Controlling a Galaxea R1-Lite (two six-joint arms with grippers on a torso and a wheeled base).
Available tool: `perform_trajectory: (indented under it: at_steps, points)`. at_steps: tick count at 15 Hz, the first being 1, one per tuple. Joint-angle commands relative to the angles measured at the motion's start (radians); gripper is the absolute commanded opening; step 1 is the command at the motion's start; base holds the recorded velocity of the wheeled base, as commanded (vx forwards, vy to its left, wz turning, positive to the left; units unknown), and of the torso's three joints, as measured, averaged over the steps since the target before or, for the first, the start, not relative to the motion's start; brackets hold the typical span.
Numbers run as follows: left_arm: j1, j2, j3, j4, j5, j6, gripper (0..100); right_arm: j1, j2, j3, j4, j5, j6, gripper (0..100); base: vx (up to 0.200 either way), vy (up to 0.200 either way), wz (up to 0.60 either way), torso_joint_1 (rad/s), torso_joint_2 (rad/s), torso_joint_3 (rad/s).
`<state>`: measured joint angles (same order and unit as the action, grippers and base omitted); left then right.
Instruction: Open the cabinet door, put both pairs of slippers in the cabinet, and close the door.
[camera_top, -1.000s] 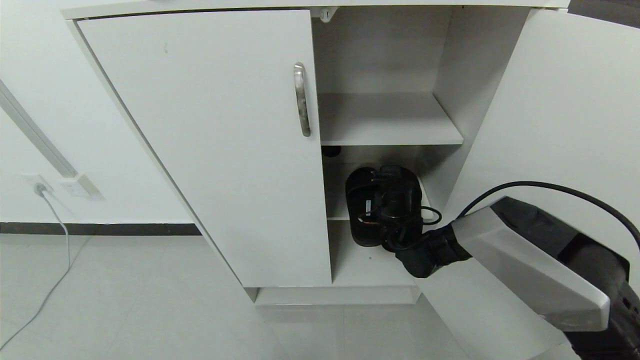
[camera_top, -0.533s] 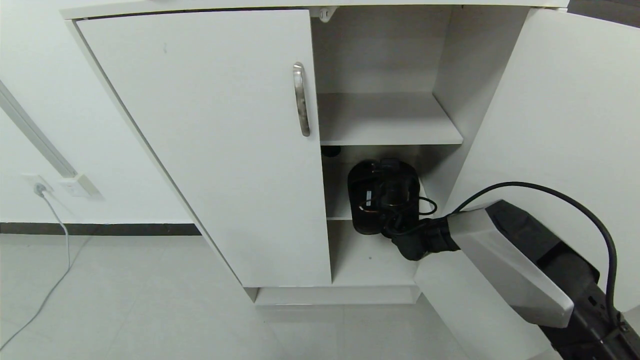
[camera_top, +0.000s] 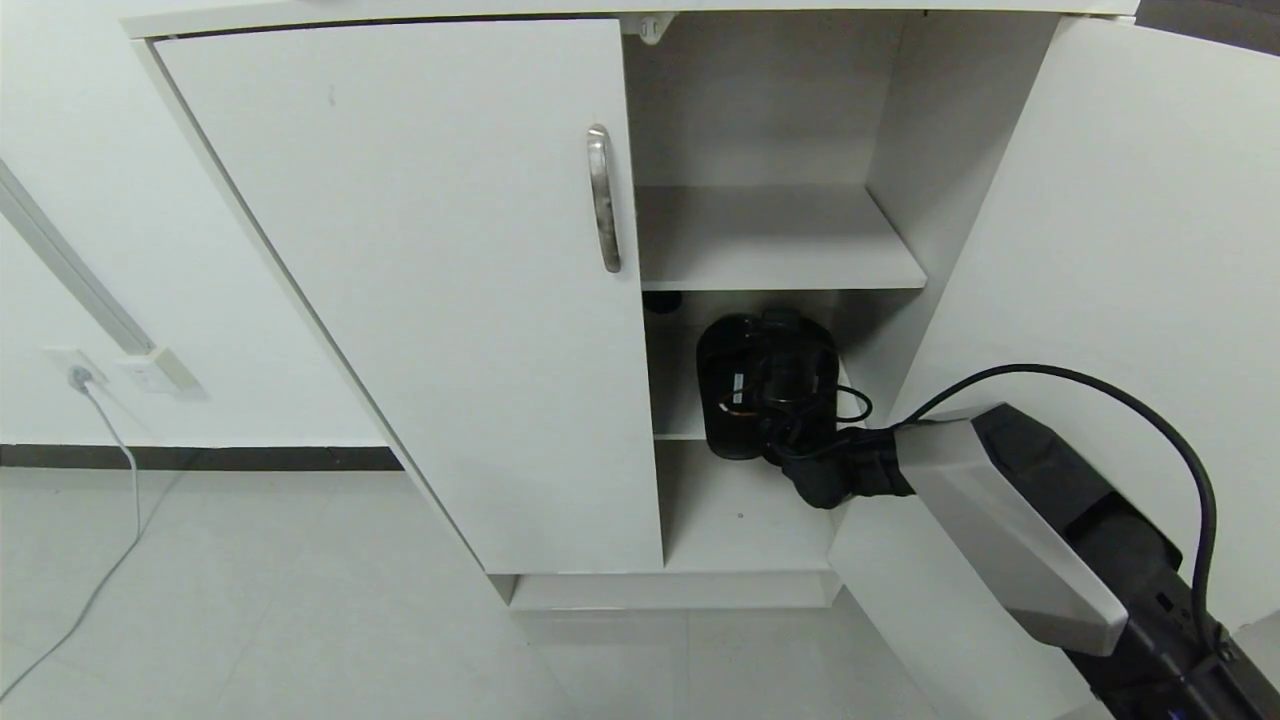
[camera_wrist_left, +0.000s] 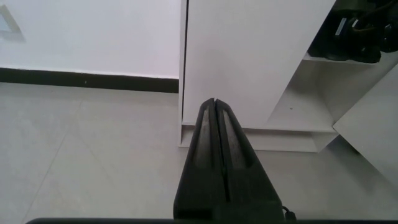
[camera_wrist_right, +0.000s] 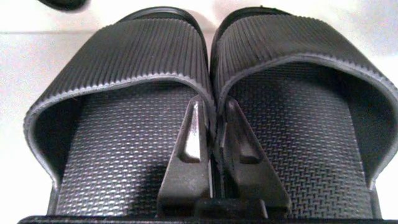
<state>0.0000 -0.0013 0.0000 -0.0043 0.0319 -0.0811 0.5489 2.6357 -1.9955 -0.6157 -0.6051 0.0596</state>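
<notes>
Inside the cabinet (camera_top: 770, 100), mid-frame, the black slippers (camera_top: 725, 400) are deeper over the shelf (camera_top: 675, 400) than a second ago, with the right jaws pinching them. Release seems next; the left jaws are pressed together.

Head high, wrists low; shared cabinet (camera_top: 400, 250)

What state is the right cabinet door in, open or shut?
Open. The right door is swung outward, exposing the shelves, and the right gripper holds the black slippers inside. The left door is shut.
</notes>
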Motion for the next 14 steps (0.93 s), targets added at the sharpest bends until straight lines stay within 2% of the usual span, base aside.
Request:
perform_trajectory:
  at_steps: [1, 3, 14]
  points:
    - [0.000, 0.001, 0.000, 0.000, 0.000, 0.000, 0, 0.000, 0.018, -0.004, 0.008, 0.005, 0.008, 0, 0.000, 0.000, 0.00, 0.000, 0.00, 0.000]
    - [0.002, 0.001, 0.000, 0.000, 0.000, 0.000, 0, -0.007, 0.024, -0.004, 0.044, 0.030, 0.040, 0, 0.000, 0.000, 0.00, 0.000, 0.00, 0.000]
    - [0.000, 0.001, 0.000, 0.000, 0.000, 0.000, 0, -0.026, 0.012, -0.004, 0.028, 0.033, 0.040, 0, 0.000, 0.000, 0.00, 0.000, 0.00, 0.000]
